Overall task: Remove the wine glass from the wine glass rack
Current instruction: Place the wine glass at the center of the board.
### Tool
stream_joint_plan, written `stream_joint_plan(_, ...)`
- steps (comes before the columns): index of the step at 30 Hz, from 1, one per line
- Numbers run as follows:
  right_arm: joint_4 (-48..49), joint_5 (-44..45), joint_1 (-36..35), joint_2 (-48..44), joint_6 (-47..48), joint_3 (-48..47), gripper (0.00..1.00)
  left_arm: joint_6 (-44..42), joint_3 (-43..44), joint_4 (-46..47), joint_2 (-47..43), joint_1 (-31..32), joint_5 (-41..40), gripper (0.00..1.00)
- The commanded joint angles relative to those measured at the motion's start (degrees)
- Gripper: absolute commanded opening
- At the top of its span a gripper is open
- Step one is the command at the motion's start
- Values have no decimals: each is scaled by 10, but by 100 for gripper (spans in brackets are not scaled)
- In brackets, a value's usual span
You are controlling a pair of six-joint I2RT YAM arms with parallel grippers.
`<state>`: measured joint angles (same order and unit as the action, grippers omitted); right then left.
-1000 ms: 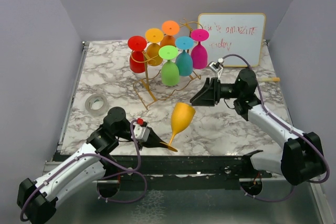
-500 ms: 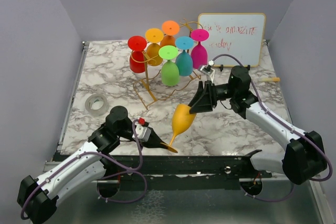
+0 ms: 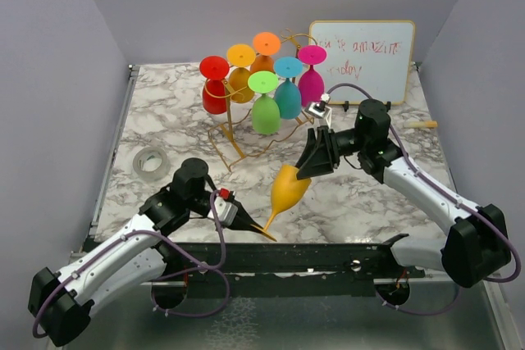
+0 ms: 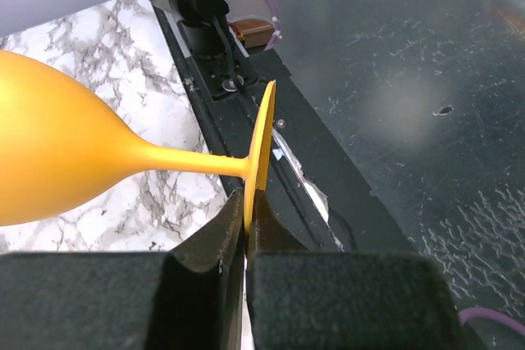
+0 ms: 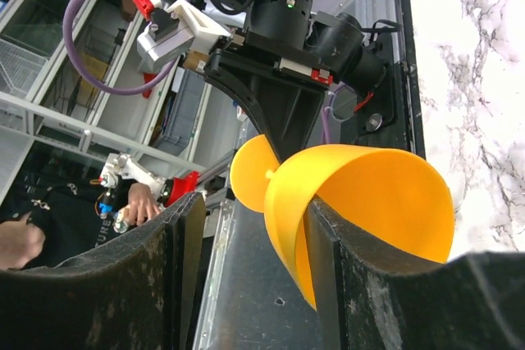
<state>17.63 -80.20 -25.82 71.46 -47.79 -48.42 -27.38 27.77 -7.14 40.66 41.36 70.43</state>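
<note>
**Yellow glass off the rack, caught between two arms**

The left gripper (image 3: 246, 220) is pinching the thin foot disc of the yellow wine glass (image 3: 289, 188), its jaws nearly shut on the disc's edge. It is holding the glass tilted over the marble table (image 3: 164, 112) at lower centre of the top view, well apart from the gold wine glass rack (image 3: 230, 138) at upper centre, where six other glasses (image 3: 264, 104) are hanging. The right gripper (image 3: 305, 168) is about half open and closing with the bowl's rim between its fingers (image 5: 180, 268) — gripping nothing. The risk, as I judge it, is the narrow edge pinch: closing right fingers nudging the bowl could be levering the glass out of it. The left could also be releasing before the right has a firm hold on the smooth curved wall — and the glass would be falling to the table.
</note>
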Motion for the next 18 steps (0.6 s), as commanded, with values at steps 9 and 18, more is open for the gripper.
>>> stream_joint_plan(9, -68, -27, -10, -21, 31, -22, 40, -136, 65, -118, 41, -7, 31, 0)
stream_joint_plan(18, -88, -19, -11, -43, 37, -24, 26, -150, 65, -134, 38, -16, 7, 0)
